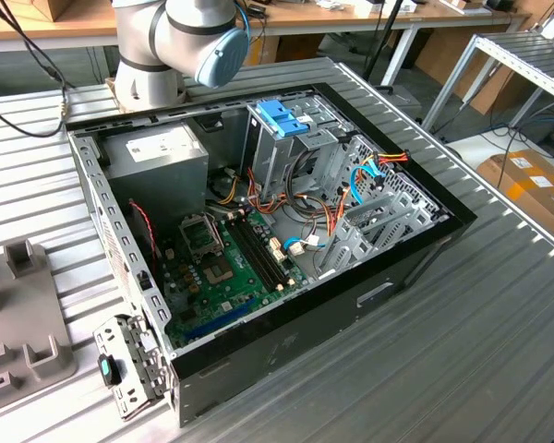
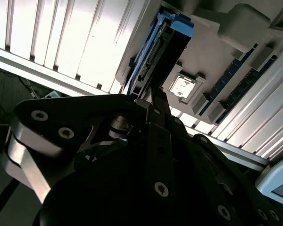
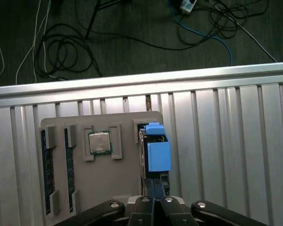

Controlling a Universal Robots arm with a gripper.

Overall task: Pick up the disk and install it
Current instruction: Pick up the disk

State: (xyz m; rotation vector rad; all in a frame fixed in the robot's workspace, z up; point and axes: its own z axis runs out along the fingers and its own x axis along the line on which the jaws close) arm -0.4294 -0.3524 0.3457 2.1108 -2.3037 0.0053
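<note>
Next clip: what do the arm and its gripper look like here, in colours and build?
In the exterior view, the arm has thick, rounded silver-grey joint housings, and one is closed by a round light blue cap. In both wrist views, the gripper is matte black, built of flat linkage bars joined by round silver pins. No markings can be made out on it.

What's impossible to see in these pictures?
Exterior view: the arm is cut off by the top edge, the gray holder by the exterior view's left edge.
First wrist view: the gripper covers one end of the disk.
Second wrist view: the gripper's dark body hides part of the disk.
</note>
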